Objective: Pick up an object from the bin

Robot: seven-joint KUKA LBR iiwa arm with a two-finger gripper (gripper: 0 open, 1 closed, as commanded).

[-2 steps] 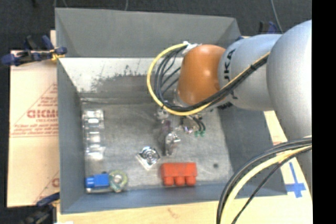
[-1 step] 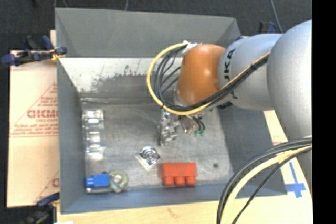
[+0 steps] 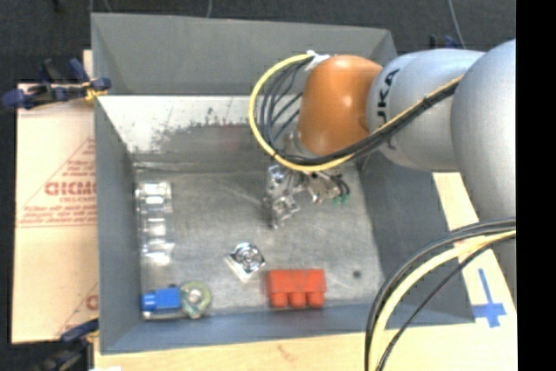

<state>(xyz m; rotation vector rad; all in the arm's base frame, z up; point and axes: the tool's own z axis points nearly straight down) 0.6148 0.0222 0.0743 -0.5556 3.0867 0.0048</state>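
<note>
Claw [image 3: 282, 202] is low at mid-bin [image 3: 113, 187]; can't tell if it's apart or together. Nearest below it: small silver piece [image 3: 246, 260], red block [image 3: 295, 288].

The bin [image 3: 113, 213] was dull grey metal, its floor scuffed and speckled. The cover [image 3: 334, 104] shone glossy orange and smooth, and the arm [image 3: 452, 109] had a satin silver-grey finish. The gripper [image 3: 281, 206] glinted like bare metal. The clear piece [image 3: 153, 217] looked like see-through plastic, the brick [image 3: 295, 288] like matt red plastic, the nugget [image 3: 246, 260] bright and metallic.
</note>
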